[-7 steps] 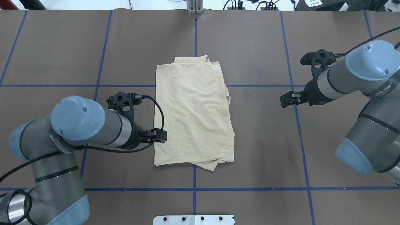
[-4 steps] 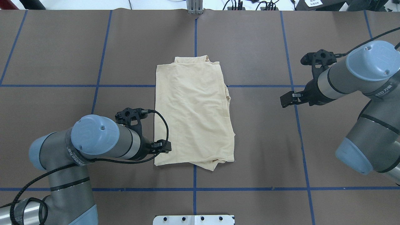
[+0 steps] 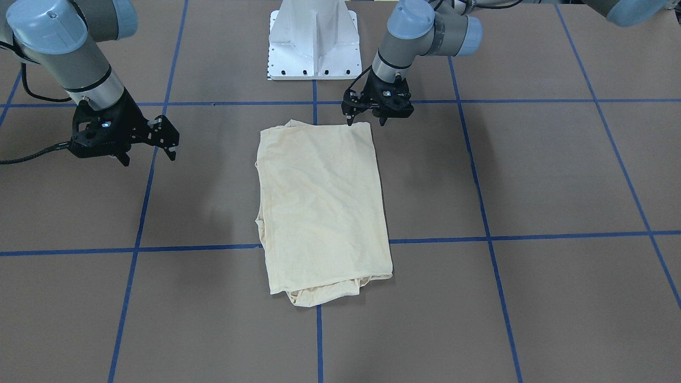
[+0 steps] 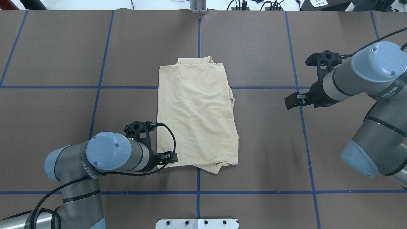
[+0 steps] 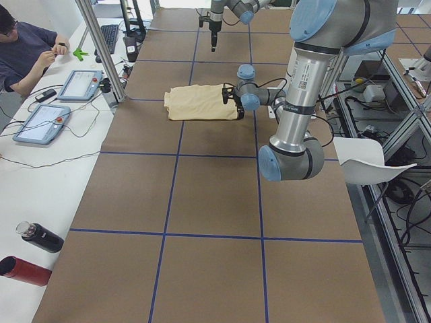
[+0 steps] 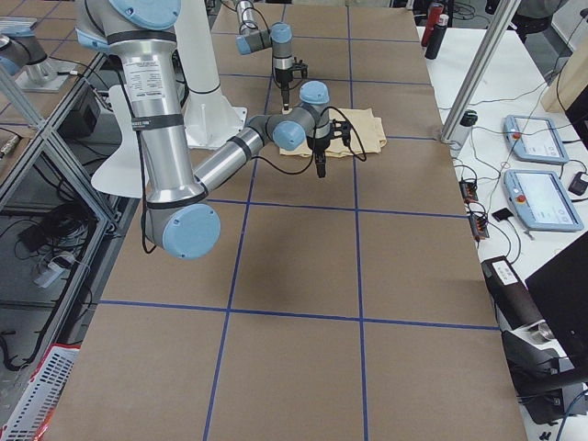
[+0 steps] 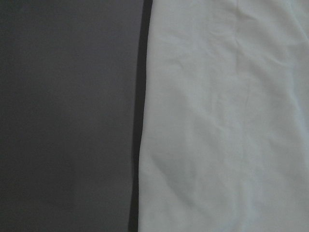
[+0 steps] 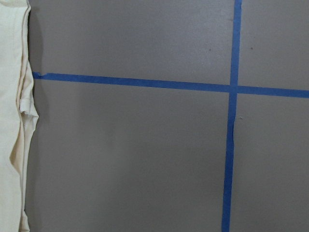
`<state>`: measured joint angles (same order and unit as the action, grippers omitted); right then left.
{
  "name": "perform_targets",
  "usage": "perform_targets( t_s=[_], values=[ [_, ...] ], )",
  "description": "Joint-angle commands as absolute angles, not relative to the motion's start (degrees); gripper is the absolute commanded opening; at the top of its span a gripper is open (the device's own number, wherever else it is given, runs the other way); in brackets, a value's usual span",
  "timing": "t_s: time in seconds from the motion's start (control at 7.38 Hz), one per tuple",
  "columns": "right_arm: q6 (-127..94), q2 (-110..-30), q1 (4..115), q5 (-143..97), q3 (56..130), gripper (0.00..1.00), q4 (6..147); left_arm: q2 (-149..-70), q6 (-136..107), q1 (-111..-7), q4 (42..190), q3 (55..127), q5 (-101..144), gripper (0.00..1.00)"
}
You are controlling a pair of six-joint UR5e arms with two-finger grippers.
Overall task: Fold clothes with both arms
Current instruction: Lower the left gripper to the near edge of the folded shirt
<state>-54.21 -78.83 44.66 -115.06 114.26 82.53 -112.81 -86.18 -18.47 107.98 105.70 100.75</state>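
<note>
The cream-yellow T-shirt lies folded into a tall rectangle at the table's middle, plain side up; it also shows in the front view. My left gripper is open and low over the shirt's corner nearest the robot on my left, one fingertip at the shirt's edge, the other off it. In the overhead view it is at that corner. My right gripper is open and empty above bare table, well right of the shirt. The left wrist view shows the shirt's edge.
The white pedestal base stands at the robot's side of the table. Blue tape lines grid the brown tabletop. An operator, tablets and bottles are along the far side bench.
My left arm has moved back along the shirt's left edge toward the robot, to the near corner. The right arm and the shirt have not moved.
</note>
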Motion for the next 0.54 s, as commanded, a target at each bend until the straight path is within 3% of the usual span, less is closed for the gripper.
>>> perform_targets(
  t_s=[0.0, 0.41],
  values=[
    [-54.23, -78.75, 44.65, -115.05, 114.34, 1.00, 82.53, -113.37, -86.22, -18.19, 108.19, 104.34, 100.37, 0.67],
    [-54.23, -78.66, 44.65, -115.05, 114.35, 1.00, 82.53, -113.29, -86.13, -18.11, 109.16, 103.36, 100.46, 0.65]
  ],
)
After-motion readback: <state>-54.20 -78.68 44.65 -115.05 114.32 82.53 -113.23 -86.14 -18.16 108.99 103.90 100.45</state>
